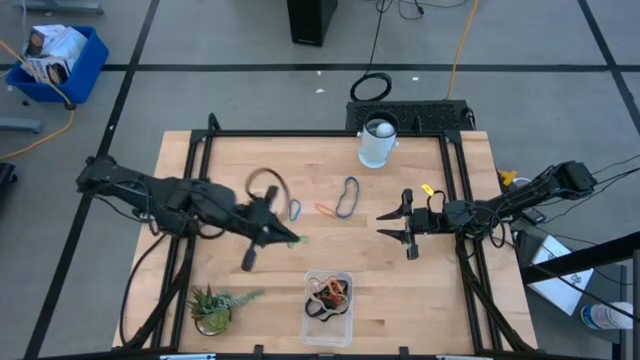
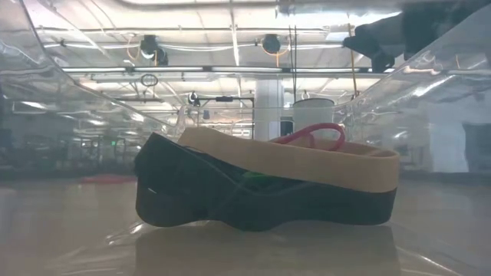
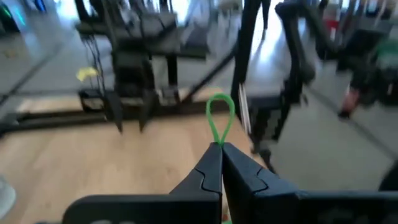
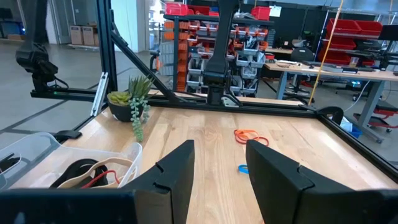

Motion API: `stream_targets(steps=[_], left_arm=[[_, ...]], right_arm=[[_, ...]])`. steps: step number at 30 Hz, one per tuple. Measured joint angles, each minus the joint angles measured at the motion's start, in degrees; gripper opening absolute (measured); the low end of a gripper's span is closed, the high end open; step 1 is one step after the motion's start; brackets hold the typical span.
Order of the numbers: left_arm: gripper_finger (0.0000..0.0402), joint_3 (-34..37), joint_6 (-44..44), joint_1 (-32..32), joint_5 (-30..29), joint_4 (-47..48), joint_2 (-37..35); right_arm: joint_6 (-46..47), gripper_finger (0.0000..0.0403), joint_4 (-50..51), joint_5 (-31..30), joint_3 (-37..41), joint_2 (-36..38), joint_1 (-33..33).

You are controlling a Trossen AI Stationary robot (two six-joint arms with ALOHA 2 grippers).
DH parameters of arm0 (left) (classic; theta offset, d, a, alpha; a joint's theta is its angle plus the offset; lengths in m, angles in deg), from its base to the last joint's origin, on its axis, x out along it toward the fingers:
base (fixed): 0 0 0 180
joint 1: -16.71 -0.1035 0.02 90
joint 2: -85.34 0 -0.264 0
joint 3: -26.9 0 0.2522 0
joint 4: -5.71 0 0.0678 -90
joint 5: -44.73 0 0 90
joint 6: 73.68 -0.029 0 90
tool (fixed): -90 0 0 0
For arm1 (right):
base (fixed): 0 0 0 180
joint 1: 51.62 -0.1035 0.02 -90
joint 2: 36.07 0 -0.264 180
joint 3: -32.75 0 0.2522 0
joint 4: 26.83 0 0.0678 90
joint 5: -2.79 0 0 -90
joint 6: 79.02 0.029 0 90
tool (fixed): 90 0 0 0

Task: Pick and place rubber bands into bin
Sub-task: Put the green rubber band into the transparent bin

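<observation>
My left gripper (image 1: 284, 237) is over the middle of the table, left of centre, shut on a thin green rubber band (image 3: 219, 119). My right gripper (image 1: 402, 226) is open and empty at the right of the table, its fingers pointing toward the table's left edge. The clear bin (image 1: 328, 318) stands at the near edge and holds black, tan and red bands (image 2: 268, 192). Loose on the wood lie a blue-grey band (image 1: 296, 210), an orange band (image 1: 326, 210) and a dark band (image 1: 348, 198). My left gripper pinches one end of the green band (image 3: 217, 143) between the tips of its two shut fingers. The rest of the band sticks out past the fingertips as a narrow open loop (image 3: 220, 102). The fingers slant down toward the table's right.
A white cup (image 1: 378, 142) stands at the far edge. A small potted plant (image 1: 212, 308) stands at the near left, beside the bin. A small yellow piece (image 1: 428, 189) lies near my right gripper. Black frame rails run along the table's sides.
</observation>
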Motion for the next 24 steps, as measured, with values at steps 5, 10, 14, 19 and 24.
stream_targets(steps=[5, 10, 14, 19, 24], left_arm=[[0.0005, -10.44, -1.88, 1.57, 1.83, 10.88, 10.89], [0.0003, -14.52, -1.68, 2.58, 5.68, 13.57, 20.54], [0.0007, -14.54, 1.05, 3.45, 7.13, 13.06, 26.44], [0.0006, -14.54, 5.35, 4.43, 6.4, 11.48, 33.49], [0.0004, -14.54, 8.74, 4.65, 5.94, 11.39, 39.86]], right_arm=[[0.0, 0.0139, -0.02, 0.02, 0.0, 0.0, -0.02], [0.39, 0.0139, 0.01, 0.13, -0.01, 0.0, 0.0], [0.42, 0.0139, 0.02, 0.2, -0.01, 0.0, -0.02], [0.42, 0.0139, 0.02, 0.22, -0.01, 0.0, -0.02], [0.44, 0.0139, 0.36, 0.27, 0.0, 0.0, 0.0]])
